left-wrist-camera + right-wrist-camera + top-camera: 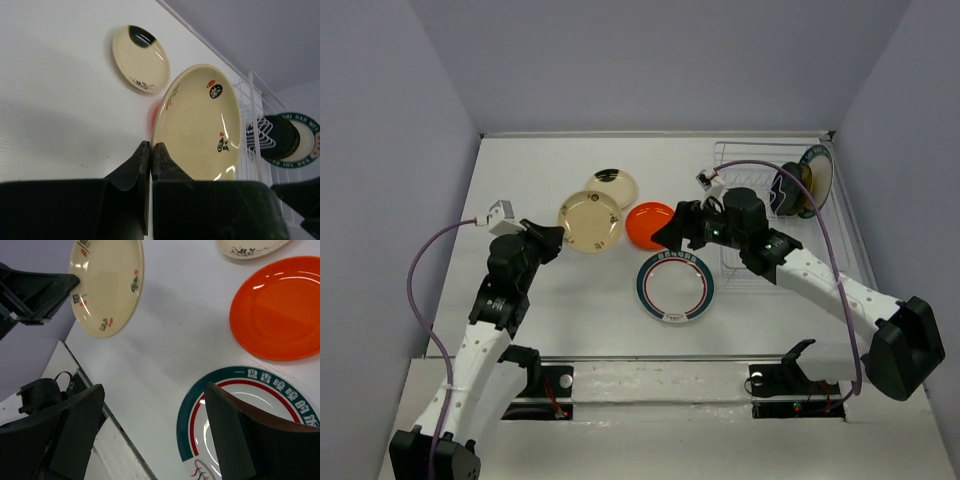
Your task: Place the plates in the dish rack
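Plain white table (520,190), nothing fancy. 3 plates lie flat on it around the middle of the frame: a cream plate with a black patch (612,186) furthest back, an orange-red plate (642,226) just lower right of it, and a teal-rimmed white plate (675,286) at lower center. The white wire dish rack (750,165) sits in the upper right.

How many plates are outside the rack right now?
4: one cream plate gripped in the left claw, a second cream plate behind it on the table, the orange-red plate beside them, the teal-rimmed plate nearest the arms. The right arm may hide another.
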Motion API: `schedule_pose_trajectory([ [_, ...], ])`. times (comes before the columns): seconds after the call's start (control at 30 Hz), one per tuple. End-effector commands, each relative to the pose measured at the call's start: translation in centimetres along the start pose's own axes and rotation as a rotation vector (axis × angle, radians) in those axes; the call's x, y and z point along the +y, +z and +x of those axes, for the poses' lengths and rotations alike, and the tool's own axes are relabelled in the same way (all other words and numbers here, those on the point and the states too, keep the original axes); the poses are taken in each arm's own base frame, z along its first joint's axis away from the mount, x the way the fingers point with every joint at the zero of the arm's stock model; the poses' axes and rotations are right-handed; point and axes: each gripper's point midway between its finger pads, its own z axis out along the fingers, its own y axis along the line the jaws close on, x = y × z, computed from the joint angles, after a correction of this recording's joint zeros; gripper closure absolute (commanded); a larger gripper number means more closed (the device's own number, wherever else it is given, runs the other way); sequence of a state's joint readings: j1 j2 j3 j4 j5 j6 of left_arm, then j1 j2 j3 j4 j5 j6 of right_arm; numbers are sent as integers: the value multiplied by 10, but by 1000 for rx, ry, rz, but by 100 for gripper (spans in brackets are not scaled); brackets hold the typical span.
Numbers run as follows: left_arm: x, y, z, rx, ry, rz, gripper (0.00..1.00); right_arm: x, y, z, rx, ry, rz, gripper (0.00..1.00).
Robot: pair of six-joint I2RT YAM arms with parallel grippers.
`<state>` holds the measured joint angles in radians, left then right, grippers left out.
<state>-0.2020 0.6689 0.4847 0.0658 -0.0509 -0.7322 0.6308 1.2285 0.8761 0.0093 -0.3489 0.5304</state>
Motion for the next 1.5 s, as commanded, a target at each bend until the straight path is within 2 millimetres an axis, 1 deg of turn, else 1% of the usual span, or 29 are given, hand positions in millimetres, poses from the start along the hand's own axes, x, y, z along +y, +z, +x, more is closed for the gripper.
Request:
schedule_pose_trajectory([
  [0.0, -57, -15, 9, 99, 52, 266, 94, 39, 11, -44, -82, -36, -144, 14],
  [0.1, -78, -23, 16, 138, 75, 363, 94, 34, 22, -40, -63, -26, -137, 14],
  [0.2, -95, -30, 22, 157, 95, 436, 94, 36, 29, -32, -25, -22, -160, 17],
  [0.3, -114, -37, 26, 167, 110, 521, 94, 31, 38, -28, -5, -3, -148, 20],
  [0.37, -125, -41, 26, 164, 122, 561, 94, 28, 39, -28, -7, -3, -138, 30],
  [0.4, -128, -41, 27, 169, 126, 572, 94, 28, 39, -29, -11, -2, -135, 39],
  [0.43, -132, -43, 32, 187, 132, 590, 94, 28, 37, -33, -28, 0, -127, 59],
  [0.47, -136, -43, 33, 196, 139, 597, 93, 29, 36, -37, -47, -4, -125, 72],
  [0.53, -140, -44, 34, 208, 147, 608, 78, 26, 30, -53, -118, -11, -74, 93],
  [0.57, -143, -44, 31, 208, 156, 606, 54, 21, 26, -57, -144, -16, -38, 93],
  [0.63, -142, -43, 27, 200, 199, 580, 33, -1, 12, -82, -235, -34, 83, 93],
  [0.67, -142, -43, 19, 195, 220, 544, 19, -11, -1, -90, -254, -38, 144, 93],
  [0.7, -142, -45, 15, 186, 246, 533, 13, -23, -11, -102, -287, -45, 205, 93],
  [0.73, -140, -44, 9, 168, 296, 514, 7, -55, -33, -126, -358, -53, 335, 93],
  [0.77, -140, -48, 3, 170, 322, 494, 1, -69, -52, -134, -374, -52, 402, 93],
  [0.8, -138, -52, 0, 167, 351, 484, 1, -92, -72, -148, -423, -70, 519, 93],
  [0.87, -130, -53, -3, 166, 417, 444, 1, -117, -110, -171, -495, -79, 661, 93],
  [0.9, -131, -57, -9, 147, 434, 446, 1, -136, -135, -181, -530, -84, 756, 93],
  [0.93, -129, -58, -10, 145, 450, 441, 1, -157, -163, -189, -563, -134, 933, 93],
  [1.0, -120, -57, -6, 137, 478, 428, 1, -176, -194, -202, -585, -177, 1116, 93],
  [1.03, -113, -55, -1, 134, 482, 422, 1, -193, -209, -207, -568, -201, 1233, 93],
  [1.07, -109, -54, 2, 135, 483, 418, 1, -200, -214, -209, -561, -209, 1274, 93],
  [1.1, -108, -55, 3, 130, 484, 422, 1, -215, -221, -210, -526, -230, 1356, 93],
  [1.17, -102, -54, 6, 137, 496, 407, 1, -220, -226, -223, -524, -254, 1399, 93],
  [1.2, -100, -54, 4, 132, 509, 397, 1, -233, -224, -223, -449, -306, 1442, 93],
  [1.23, -101, -55, 3, 127, 510, 399, 1, -230, -230, -229, -456, -325, 1460, 93],
  [1.3, -101, -57, 1, 114, 507, 401, 1, -245, -214, -232, -387, -375, 1465, 93],
  [1.33, -101, -57, 0, 109, 504, 402, 1, -256, -200, -232, -322, -448, 1442, 93],
  [1.47, -98, -57, -4, 96, 505, 379, 1, -276, -194, -226, -221, -491, 1505, 93],
])
